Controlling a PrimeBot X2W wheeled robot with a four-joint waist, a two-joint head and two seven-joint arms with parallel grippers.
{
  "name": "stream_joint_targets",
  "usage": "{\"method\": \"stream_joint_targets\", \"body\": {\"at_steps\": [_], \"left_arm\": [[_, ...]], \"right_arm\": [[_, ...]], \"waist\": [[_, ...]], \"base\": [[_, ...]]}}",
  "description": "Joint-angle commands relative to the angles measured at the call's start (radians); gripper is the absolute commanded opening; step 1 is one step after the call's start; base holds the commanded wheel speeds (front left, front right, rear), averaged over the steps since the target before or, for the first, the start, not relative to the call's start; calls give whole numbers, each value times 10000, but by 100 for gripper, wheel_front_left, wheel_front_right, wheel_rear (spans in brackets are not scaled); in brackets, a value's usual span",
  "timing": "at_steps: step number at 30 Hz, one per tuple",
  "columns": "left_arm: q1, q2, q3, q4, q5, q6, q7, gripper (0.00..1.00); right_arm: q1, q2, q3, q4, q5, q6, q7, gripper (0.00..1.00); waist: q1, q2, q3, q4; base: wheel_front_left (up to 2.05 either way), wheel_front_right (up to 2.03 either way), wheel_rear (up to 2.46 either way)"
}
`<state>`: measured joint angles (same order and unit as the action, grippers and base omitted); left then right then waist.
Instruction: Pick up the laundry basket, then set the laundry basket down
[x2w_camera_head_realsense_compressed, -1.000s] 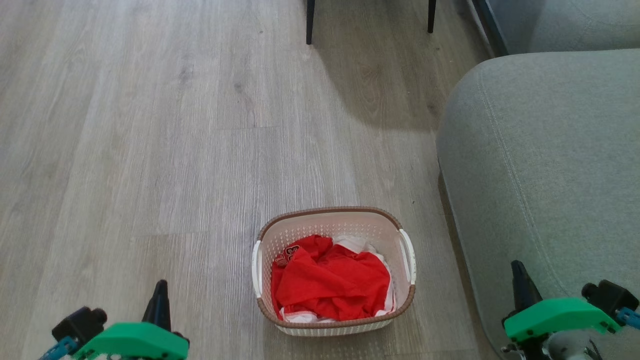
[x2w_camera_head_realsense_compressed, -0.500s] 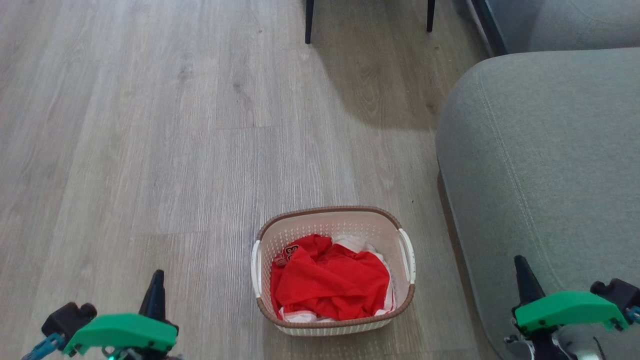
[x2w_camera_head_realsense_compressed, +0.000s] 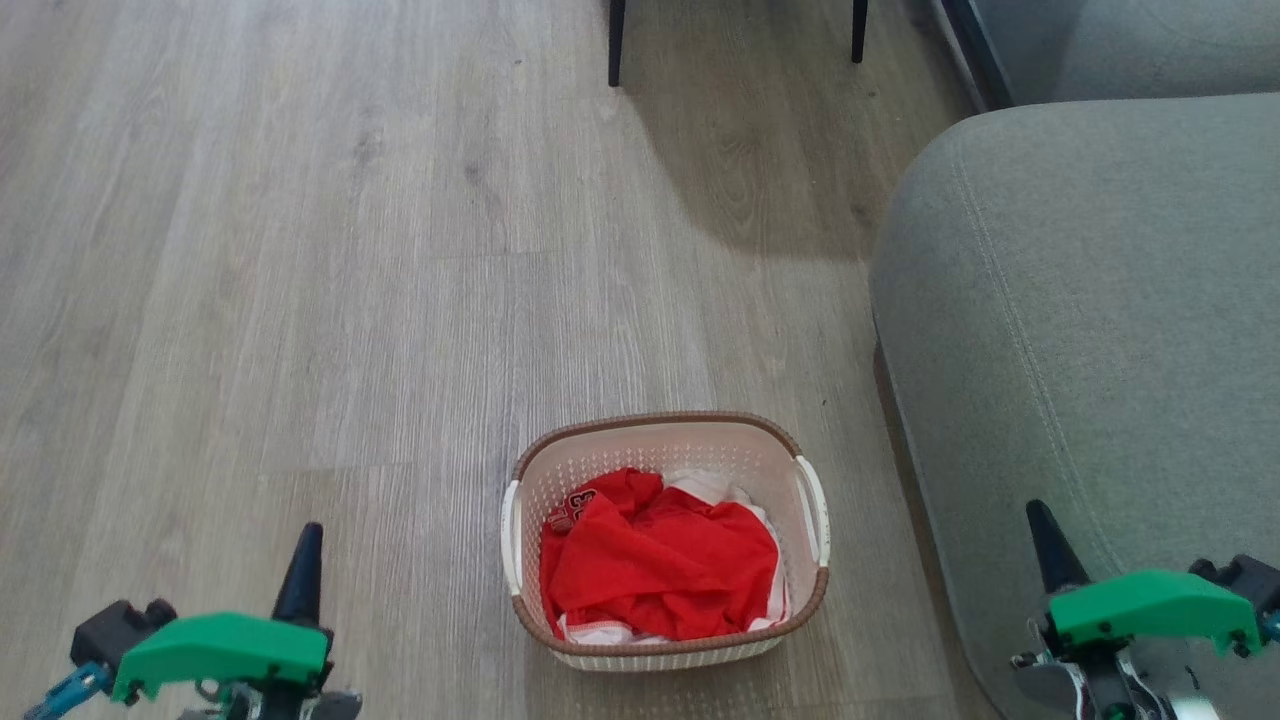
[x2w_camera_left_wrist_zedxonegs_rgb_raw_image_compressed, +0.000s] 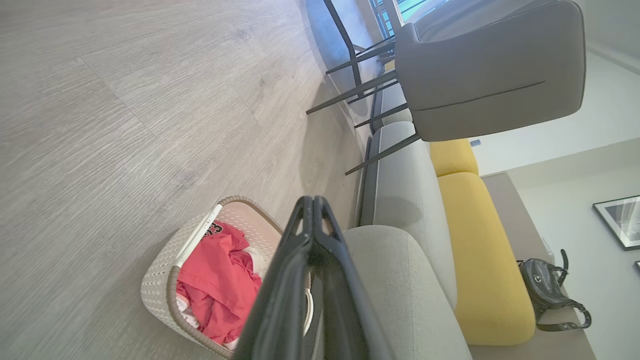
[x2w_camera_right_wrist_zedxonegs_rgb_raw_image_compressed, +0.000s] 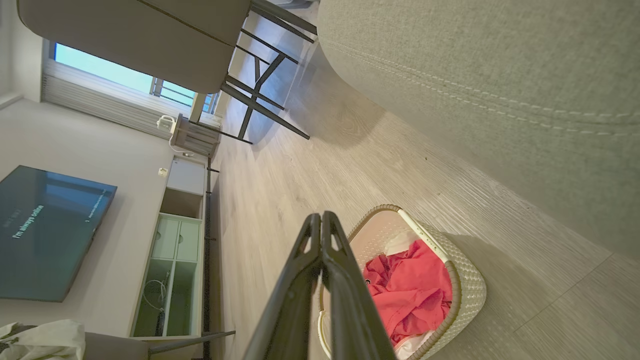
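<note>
The laundry basket (x2w_camera_head_realsense_compressed: 665, 452) rests on the wooden floor, cream-white and perforated, with a brown rim and white side handles. Red clothes (x2w_camera_head_realsense_compressed: 655, 560) fill it. My left gripper (x2w_camera_head_realsense_compressed: 303, 540) is low at the left, well apart from the basket, fingers shut together with nothing held. My right gripper (x2w_camera_head_realsense_compressed: 1040, 525) is low at the right, over the sofa's edge, also shut and empty. The basket (x2w_camera_left_wrist_zedxonegs_rgb_raw_image_compressed: 162, 270) sits left of my shut left gripper (x2w_camera_left_wrist_zedxonegs_rgb_raw_image_compressed: 312, 201) in the left wrist view. It (x2w_camera_right_wrist_zedxonegs_rgb_raw_image_compressed: 467, 287) lies right of my shut right gripper (x2w_camera_right_wrist_zedxonegs_rgb_raw_image_compressed: 320, 217) in the right wrist view.
A grey sofa (x2w_camera_head_realsense_compressed: 1090, 330) stands close to the basket's right side. Dark chair legs (x2w_camera_head_realsense_compressed: 618, 45) stand at the far end of the floor. The left wrist view has a grey chair (x2w_camera_left_wrist_zedxonegs_rgb_raw_image_compressed: 490, 70) and yellow cushions (x2w_camera_left_wrist_zedxonegs_rgb_raw_image_compressed: 475, 250); a TV (x2w_camera_right_wrist_zedxonegs_rgb_raw_image_compressed: 45, 230) hangs in the right wrist view.
Both grippers have drifted slightly outward, the left one to the left and the right one to the right. The basket has stayed in place.
</note>
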<state>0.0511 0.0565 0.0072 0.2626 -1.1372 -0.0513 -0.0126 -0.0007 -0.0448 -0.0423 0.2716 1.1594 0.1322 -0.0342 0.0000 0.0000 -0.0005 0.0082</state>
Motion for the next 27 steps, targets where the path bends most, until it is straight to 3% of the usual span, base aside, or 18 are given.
{"method": "stream_joint_targets", "body": {"at_steps": [1,27], "left_arm": [[-697,-6,305,-283,-384,-113,113,0],[-1294,-31,802,-209,-3286,-568,869,0]], "right_arm": [[-527,-227,34,-308,416,-10,106,0],[-875,-240,-289,-291,3286,-13,878,0]], "waist": [[0,0,2,-4],[0,0,25,-56]], "base": [[0,0,0],[0,0,0]]}}
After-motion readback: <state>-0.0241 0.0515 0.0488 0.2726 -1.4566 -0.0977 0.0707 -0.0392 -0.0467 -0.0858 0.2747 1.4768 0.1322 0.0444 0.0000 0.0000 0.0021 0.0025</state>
